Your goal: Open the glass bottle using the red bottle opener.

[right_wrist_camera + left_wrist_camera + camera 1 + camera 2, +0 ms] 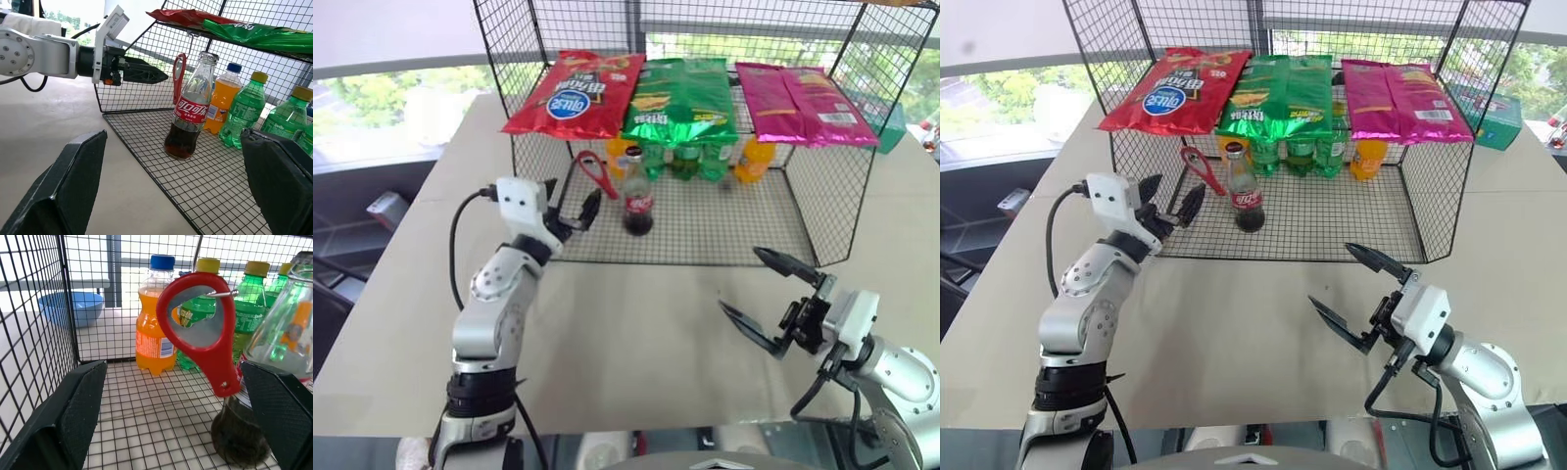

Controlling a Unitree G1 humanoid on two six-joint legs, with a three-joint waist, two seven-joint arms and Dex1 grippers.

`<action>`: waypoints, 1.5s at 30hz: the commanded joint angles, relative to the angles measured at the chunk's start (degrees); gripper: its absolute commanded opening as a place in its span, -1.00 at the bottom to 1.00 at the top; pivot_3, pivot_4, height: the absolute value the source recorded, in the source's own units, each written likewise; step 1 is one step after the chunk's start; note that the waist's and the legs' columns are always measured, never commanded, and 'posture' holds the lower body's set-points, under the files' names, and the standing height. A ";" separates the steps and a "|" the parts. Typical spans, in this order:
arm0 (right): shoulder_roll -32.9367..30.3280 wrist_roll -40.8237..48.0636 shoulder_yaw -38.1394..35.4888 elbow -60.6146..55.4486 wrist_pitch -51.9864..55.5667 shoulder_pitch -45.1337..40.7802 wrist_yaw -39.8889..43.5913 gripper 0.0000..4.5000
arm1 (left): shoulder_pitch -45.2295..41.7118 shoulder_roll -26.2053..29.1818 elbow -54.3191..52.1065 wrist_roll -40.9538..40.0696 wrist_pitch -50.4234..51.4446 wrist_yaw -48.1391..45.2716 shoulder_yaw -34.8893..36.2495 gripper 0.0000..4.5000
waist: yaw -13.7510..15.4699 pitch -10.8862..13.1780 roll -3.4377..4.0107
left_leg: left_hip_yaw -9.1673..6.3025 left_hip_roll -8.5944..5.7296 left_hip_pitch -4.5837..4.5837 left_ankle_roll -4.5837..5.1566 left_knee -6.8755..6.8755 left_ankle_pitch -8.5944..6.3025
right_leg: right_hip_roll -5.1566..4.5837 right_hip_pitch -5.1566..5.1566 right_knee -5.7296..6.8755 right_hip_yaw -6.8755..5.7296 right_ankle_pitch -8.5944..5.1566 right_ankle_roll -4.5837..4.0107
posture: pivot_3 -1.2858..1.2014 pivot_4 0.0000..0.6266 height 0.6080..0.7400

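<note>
A pale counter (pixel 636 333) runs out toward a window with green trees beyond, and a black wire rack (pixel 705 240) stands on its far half; nearest to me, the right end effector (pixel 769 299) hangs over bare counter with its two black fingers spread wide and nothing between them, well short of the rack and angled toward its open front, which reads to me as waiting its turn to steady the bottle.

A little farther in, the left end effector (pixel 573 209) is raised at the rack's left front corner, fingers likewise wide and empty; it points at the red bottle opener (pixel 205 328), which hangs by its loop head from a thin wire hook under the shelf, handle down; hung that way, the handle is free to be pinched from the front, and from the wrist camera it sits between the open fingers but apart from both; I would judge the grasp is not yet made.

Just beside the opener, on the rack's mesh floor, stands the glass bottle (pixel 637 201), upright, cap on, dark cola in its lower half, set forward of the rest so it can be reached; behind it are an orange soda bottle (pixel 154 318) and green soda bottles (pixel 685 157); on the shelf above lie a red chip bag (pixel 576 93), a green one (pixel 680 98) and a pink one (pixel 803 103).
</note>
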 commanded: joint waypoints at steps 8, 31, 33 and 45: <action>0.93 -0.89 -0.58 -1.01 -0.96 -0.41 -1.16 0.95 | -5.44 -0.40 3.48 2.64 -2.14 -0.10 -0.29 1.00 | -0.05 0.00 0.00 | -0.01 -0.12 -0.01 0.00 0.00 0.00 | 0.00 0.00 0.00 -0.01 0.00 0.00 | 0.03 -0.52 1.00; 1.26 -1.70 0.14 -3.26 3.34 -2.31 -4.69 1.00 | -6.98 -0.62 1.16 1.62 0.17 -1.66 -0.98 -0.99 | -0.02 0.01 -0.01 | -0.06 -0.15 -0.02 0.00 0.01 0.00 | 0.00 0.01 0.01 -0.03 0.02 0.02 | 0.03 -0.52 1.00; 1.48 -1.61 0.09 -3.63 4.19 -2.33 -5.47 1.00 | -6.55 0.01 0.79 0.86 -0.01 -2.88 -0.65 -0.99 | -0.02 0.01 -0.01 | -0.06 -0.15 -0.02 0.00 0.00 0.00 | 0.00 0.01 0.01 -0.03 0.02 0.02 | 0.03 -0.52 1.00; 0.38 -11.16 1.24 -3.02 8.23 -2.66 -9.72 1.00 | -4.16 4.38 -2.90 -9.28 3.07 -13.17 2.45 -0.99 | -0.06 0.01 0.00 | -0.03 -0.03 -0.01 0.00 0.01 0.00 | -0.01 0.01 0.02 -0.02 0.00 0.00 | 0.03 -0.52 1.00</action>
